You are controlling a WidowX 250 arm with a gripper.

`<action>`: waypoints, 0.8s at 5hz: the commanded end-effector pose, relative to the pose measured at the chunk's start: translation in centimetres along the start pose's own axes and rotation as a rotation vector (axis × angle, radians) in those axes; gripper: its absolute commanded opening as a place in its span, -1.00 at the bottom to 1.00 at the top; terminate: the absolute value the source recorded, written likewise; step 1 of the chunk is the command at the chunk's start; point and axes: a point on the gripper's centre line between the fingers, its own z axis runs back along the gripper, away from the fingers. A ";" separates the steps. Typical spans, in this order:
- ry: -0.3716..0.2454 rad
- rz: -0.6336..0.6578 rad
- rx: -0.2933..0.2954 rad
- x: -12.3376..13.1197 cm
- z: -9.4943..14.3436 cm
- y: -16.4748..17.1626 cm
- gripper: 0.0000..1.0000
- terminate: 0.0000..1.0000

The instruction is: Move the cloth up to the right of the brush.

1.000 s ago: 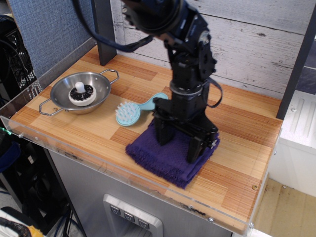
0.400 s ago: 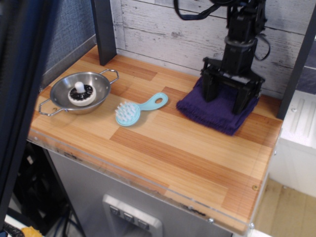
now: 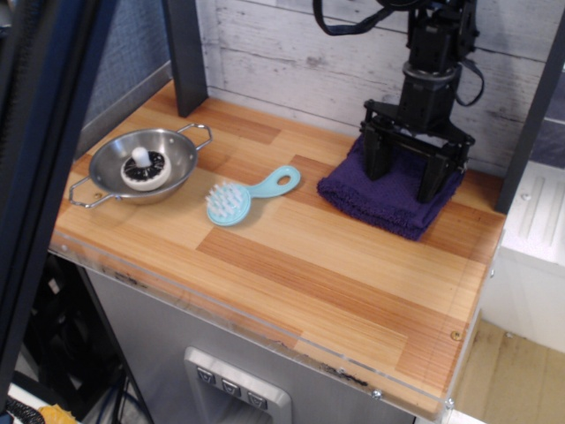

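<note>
Lying folded at the far right of the table, close to the white plank wall, the cloth is a dark purple square with fuzzy edges. It sits up and to the right of the brush, well apart from it, with bare wood between them. The brush is light blue, bristled head toward the camera, loop handle pointing toward the cloth.

The gripper stands directly above the cloth, pointing straight down. Its two black fingers are spread wide, one over the cloth's left part and one over its right, tips at or just above the fabric. Whether the tips touch the cloth cannot be told. The spread jaws appear to hold nothing.

Judged from how things lie, the cloth is being slid over the table under the open gripper, and more sliding is likely to follow.

Risks from here: if a fingertip is snagged in the terry loops, rising could drag or lift a corner and unfold the cloth. A sideways move before rising could push the cloth toward the wall or toward the table's right edge, which is near.

Further left, a steel bowl with wire handles holds a small white and black object. A dark post stands at the back left.
</note>
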 end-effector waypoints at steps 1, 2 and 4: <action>-0.177 0.003 0.178 -4.5 2.5 0.7 1.00 -1.00; -0.222 0.024 0.180 -4.8 4.5 1.4 1.00 -1.00; -0.226 0.036 0.101 -4.4 5.2 2.6 1.00 -1.00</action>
